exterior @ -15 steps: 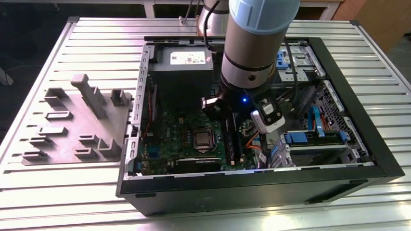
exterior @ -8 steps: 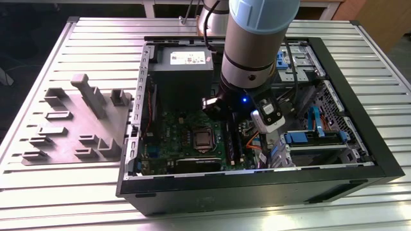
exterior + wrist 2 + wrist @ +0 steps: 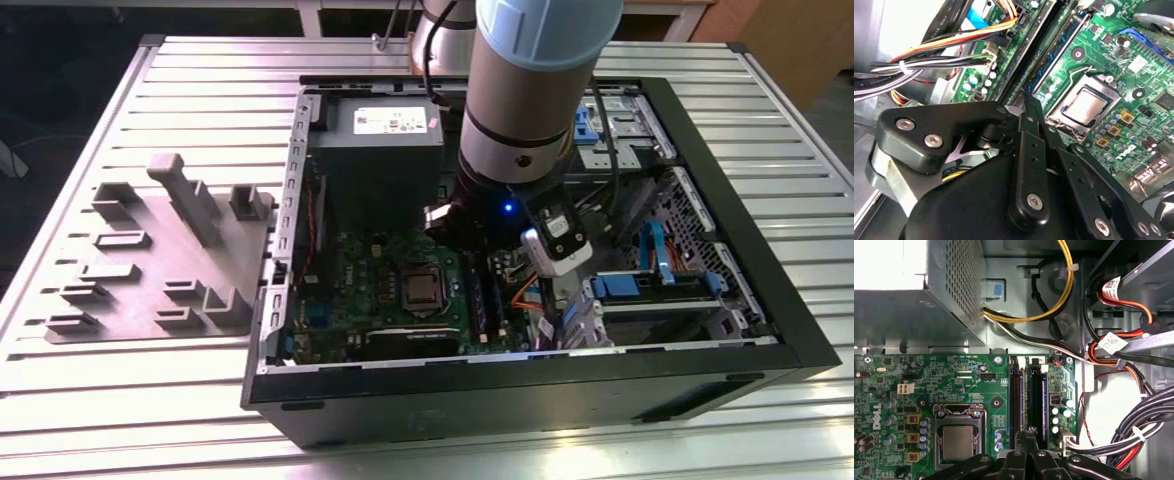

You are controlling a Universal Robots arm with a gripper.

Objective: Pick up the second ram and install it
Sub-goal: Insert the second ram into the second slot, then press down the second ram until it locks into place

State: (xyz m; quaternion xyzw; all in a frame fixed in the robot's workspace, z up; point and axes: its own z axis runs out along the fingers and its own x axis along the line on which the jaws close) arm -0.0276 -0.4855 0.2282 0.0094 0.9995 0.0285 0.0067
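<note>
Gripper (image 3: 1027, 440), fingers pressed together, sits over the memory slots (image 3: 1026, 400) where a ram (image 3: 1037, 402) stands seated.

Your second ram (image 3: 1037, 405), long thin dark blue-green strip, standing on edge in the memory slots (image 3: 1015, 400) at the motherboard's three o'clock side, lying lengthwise, middle part between the closed jaws

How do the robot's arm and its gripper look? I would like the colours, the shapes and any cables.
The arm is a thick grey cylinder with a pale blue cap at the top and a black wrist section carrying a small blue light. A white and black camera unit is mounted beside the wrist. The gripper is matte black, built of flat linkage bars joined by silver screws.
</note>
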